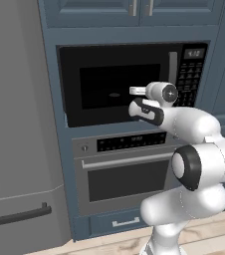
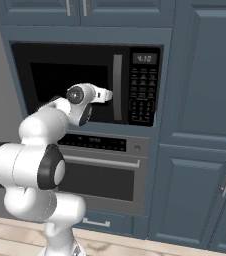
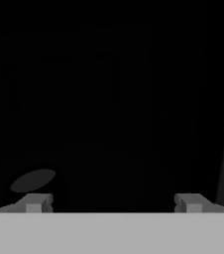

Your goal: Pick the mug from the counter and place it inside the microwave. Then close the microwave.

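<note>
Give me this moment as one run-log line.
gripper: open, nothing between fingertips | position: close in front of microwave door window | door: looks shut, cannot confirm fully

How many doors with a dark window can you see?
2: the microwave door up top, and the oven door right below it. None seem hidden.
</note>
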You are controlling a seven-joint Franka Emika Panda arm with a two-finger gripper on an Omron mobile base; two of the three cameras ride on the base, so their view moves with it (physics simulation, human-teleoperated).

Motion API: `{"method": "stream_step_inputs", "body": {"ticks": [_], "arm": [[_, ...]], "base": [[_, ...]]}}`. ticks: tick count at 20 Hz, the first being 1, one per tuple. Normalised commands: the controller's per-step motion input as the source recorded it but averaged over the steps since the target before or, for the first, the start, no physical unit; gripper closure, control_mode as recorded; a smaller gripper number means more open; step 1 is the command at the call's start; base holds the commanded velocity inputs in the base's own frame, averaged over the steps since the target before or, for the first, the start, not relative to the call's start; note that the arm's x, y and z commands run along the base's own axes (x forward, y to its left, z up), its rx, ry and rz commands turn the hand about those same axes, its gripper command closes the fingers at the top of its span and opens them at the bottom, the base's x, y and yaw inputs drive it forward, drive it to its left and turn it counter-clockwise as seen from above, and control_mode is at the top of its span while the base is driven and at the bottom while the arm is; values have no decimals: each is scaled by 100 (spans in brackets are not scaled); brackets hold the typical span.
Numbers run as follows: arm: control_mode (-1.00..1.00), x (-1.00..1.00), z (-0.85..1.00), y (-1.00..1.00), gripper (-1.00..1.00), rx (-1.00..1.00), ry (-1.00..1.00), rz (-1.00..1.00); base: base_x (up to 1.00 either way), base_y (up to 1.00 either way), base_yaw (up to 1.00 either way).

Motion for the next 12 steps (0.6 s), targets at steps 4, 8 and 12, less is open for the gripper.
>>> {"method": "stream_step_inputs", "body": {"ticks": [4,8,12], "arm": [[-100,0,0,0,-100,0,0,0],[-100,-7,0,0,-100,0,-1,0],[-100,-32,0,0,-100,0,-7,0]], "base": [[0,0,0],[0,0,0],[0,0,0]]}}
